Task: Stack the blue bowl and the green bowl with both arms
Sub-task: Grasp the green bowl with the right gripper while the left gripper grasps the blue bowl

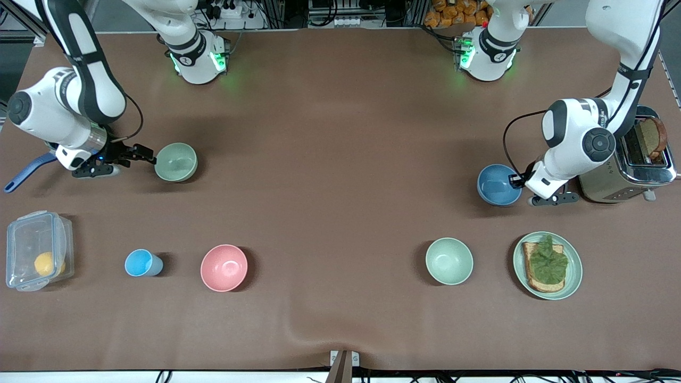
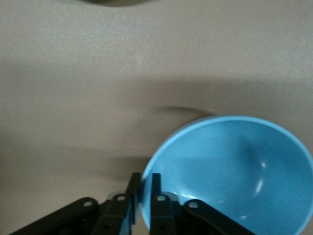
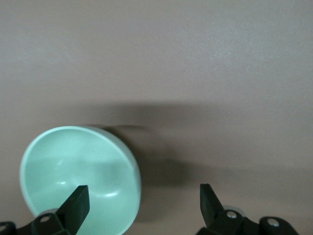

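Left tool [image 2: 143, 196] pinches the blue bowl [image 1: 498, 184] beside the toaster [image 1: 628, 165]; right tool [image 3: 142, 200] spread at the green bowl [image 1: 176, 161].

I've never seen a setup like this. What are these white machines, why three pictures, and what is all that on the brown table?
They are two robot arms, each ending in a two-finger claw. The big picture looks down from a high camera facing them; the two others come from cameras on their wrists. The left claw is shut on the rim of the blue bowl, beside a toaster. The right claw is open at the green bowl, one finger over it. Nearer the camera sit a plastic box, a blue cup, a pink bowl, another green bowl and a plate with toast.
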